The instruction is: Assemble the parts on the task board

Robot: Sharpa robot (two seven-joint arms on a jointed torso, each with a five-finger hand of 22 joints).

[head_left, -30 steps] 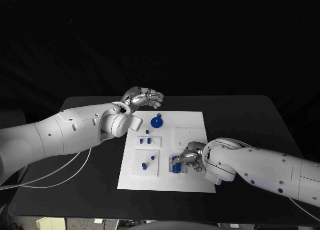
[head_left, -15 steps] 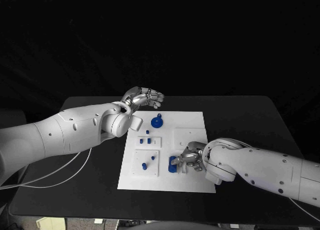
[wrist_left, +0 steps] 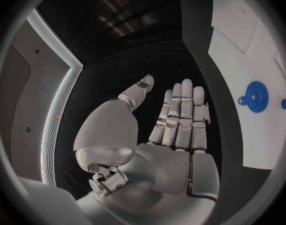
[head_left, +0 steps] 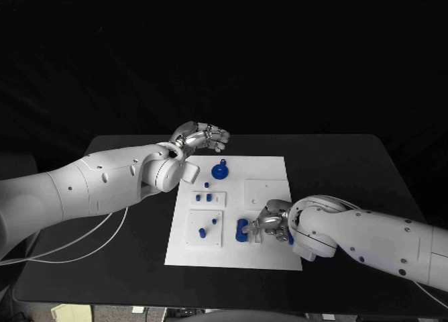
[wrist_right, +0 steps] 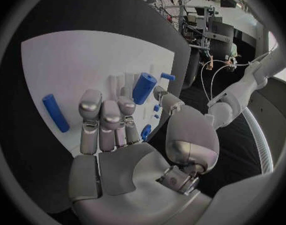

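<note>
Two hands sit apart: the left hand (head_left: 200, 139) hovers flat and empty off the board's (head_left: 267, 164) eleven o'clock corner; the right hand (head_left: 270, 222), fingers curled, holds nothing beside a blue cylinder (wrist_right: 143, 87) at five o'clock; a careless nudge could roll it away.

Right hand (wrist_right: 112, 130) over task board (wrist_right: 87, 60)
</note>
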